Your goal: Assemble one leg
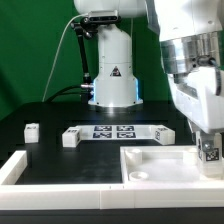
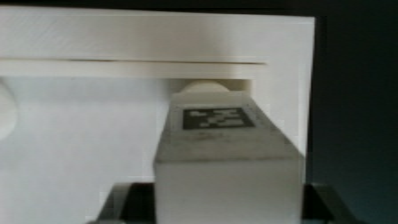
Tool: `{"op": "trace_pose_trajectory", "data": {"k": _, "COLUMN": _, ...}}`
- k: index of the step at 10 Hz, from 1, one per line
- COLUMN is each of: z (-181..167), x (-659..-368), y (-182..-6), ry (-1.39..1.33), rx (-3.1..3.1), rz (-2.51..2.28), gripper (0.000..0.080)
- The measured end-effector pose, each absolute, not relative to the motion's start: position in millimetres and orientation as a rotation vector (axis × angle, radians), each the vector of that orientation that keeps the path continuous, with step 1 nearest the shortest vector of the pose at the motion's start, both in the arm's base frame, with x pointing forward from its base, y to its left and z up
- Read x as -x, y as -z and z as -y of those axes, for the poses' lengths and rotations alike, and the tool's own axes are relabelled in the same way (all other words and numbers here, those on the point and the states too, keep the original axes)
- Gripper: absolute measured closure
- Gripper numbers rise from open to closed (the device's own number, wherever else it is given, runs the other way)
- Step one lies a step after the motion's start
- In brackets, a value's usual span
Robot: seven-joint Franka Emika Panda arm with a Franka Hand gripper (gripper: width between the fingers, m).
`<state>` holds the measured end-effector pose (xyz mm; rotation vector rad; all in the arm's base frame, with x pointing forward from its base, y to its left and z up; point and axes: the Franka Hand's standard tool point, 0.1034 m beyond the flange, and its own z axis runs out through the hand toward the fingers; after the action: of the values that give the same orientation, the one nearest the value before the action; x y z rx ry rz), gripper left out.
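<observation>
Leg clamped between clenched jaws, tag towards wrist camera, over white tabletop

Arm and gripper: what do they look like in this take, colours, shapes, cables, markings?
The arm is glossy white with bulky rounded links and grey joint bands. Its white base column carries a black triangular marking, with a blue glow at its foot. A black cable loops beside it. The gripper has a light grey-white body; the wrist view shows dark fingers.
</observation>
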<state>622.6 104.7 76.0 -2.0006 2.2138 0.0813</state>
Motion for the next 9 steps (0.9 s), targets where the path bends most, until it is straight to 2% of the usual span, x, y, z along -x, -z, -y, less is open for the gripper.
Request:
{"op": "trace_pose_trajectory", "data": {"k": 6, "z": -105.5, "x": -621.4, "y": -75.6, "ry": -0.159, "rx": 1.721, "rz": -2.421, "gripper": 0.0509}}
{"op": "trace_pose_trajectory", "data": {"k": 7, "z": -105.5, "x": -621.3, "y": -75.4, "ry": -0.153, "rx": 1.772, "rz": -2.381, "gripper": 0.031}}
{"op": "trace_pose_trajectory", "data": {"k": 8, "z": -105.2, "x": -621.5, "y": -75.6, "ry": -0.149, "rx": 1.81, "rz": -2.35, "gripper": 0.031}}
{"op": "trace_pose_trajectory", "data": {"k": 9, "z": -105.5, "x": -621.3, "y": -75.9, "ry": -0.144, "rx": 1.908, "rz": -2.269, "gripper": 0.0178}}
